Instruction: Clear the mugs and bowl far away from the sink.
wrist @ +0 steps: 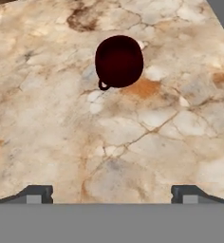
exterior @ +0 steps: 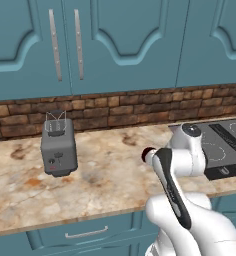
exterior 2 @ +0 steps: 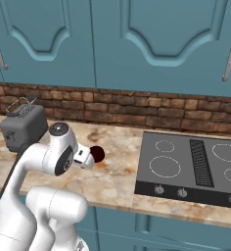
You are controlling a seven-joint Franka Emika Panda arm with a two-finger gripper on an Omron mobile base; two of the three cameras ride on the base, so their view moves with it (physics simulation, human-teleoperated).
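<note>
A dark maroon mug (wrist: 118,61) stands upright on the marble counter (wrist: 147,142), its small handle at its lower left in the hand view. My gripper (wrist: 113,195) hovers above the counter, short of the mug and apart from it. It is open, with its fingertips (wrist: 35,194) spread wide and nothing between them. The same mug (exterior: 147,152) peeks out behind my arm in the left base view. In the right base view the mug (exterior 2: 97,154) sits just past my wrist. The bowl and the sink are out of view.
A grey toaster (exterior: 59,147) stands on the counter to the left, also in the right base view (exterior 2: 23,126). A black stovetop (exterior 2: 191,166) lies to the right. A brick backsplash (exterior: 120,112) and blue cabinets close off the back.
</note>
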